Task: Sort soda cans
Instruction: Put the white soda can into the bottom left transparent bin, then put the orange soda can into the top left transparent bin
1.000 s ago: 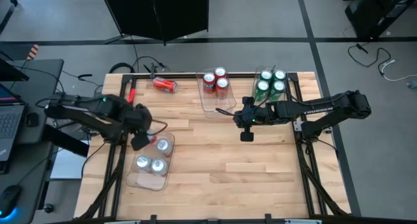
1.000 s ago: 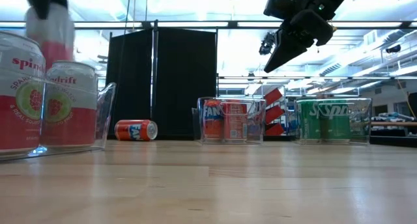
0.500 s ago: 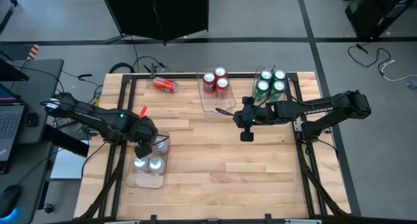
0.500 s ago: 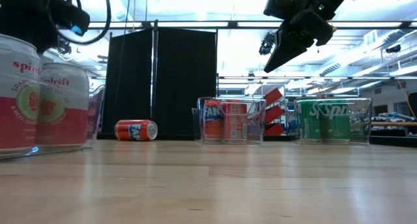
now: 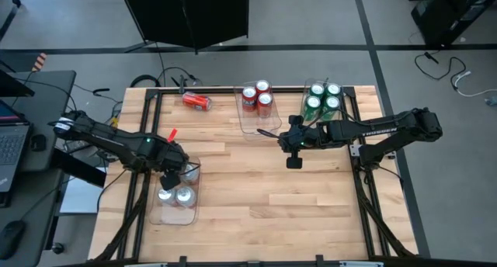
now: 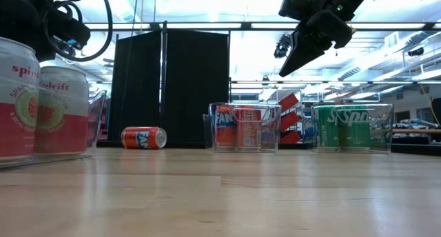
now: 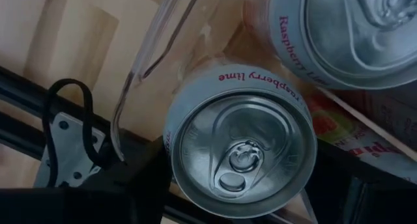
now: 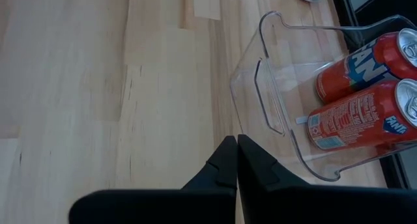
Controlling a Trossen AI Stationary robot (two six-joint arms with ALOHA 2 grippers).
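Since a second earlier, the left end effector (image 5: 172,178) had swung down into the clear bin (image 5: 175,216) at lower left, grasping a white can (image 7: 240,150) beside three others. The right end effector (image 8: 232,160) hung clenched, empty, mid-frame above the worktop (image 5: 272,189).

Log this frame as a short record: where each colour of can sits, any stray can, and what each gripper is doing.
red cans: three upright in the middle clear bin
stray can: one red can on its side on the table, left of that bin
green cans: four in the right clear bin
white cans: in the near-left bin; three tops show, count under the arm unclear
left gripper: over the near-left bin, a white can right below its wrist camera
right gripper: shut, empty, above bare table beside the middle clear bin
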